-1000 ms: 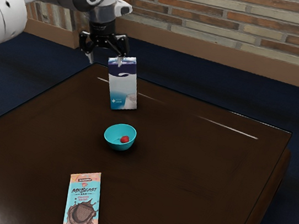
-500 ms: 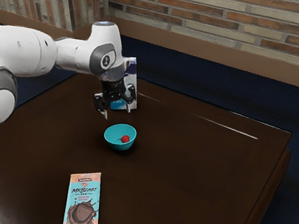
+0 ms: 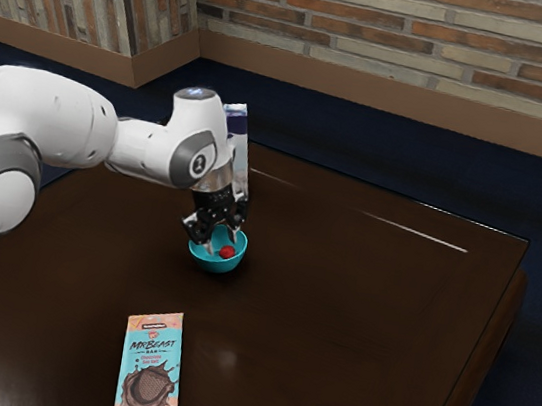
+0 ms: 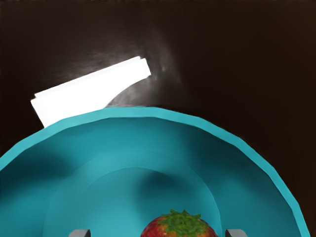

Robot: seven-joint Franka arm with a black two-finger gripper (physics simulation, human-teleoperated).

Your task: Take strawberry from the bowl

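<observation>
My gripper [image 3: 222, 243] is low over the teal bowl [image 3: 217, 265], its two fingers apart and their tips down at the bowl's opening. The red strawberry [image 3: 227, 252] lies inside the bowl. In the wrist view the strawberry [image 4: 180, 227] has its green leaves facing up, and the bowl [image 4: 148, 112] curves around it. The fingertips of my gripper [image 4: 158, 233] stand on either side of the berry, with a gap at each side. The strawberry's lower part is cut off by that view's edge.
A white and blue carton [image 3: 237, 116] stands behind the hand, partly hidden by it. A chocolate bar [image 3: 152, 368] lies on the dark table [image 3: 336, 313] nearer the camera. A bright white reflection [image 4: 89, 91] lies beside the bowl.
My hand has come from beside the carton, down and across to the bowl, its fingers staying apart. The bowl, carton and chocolate bar have stayed put.
</observation>
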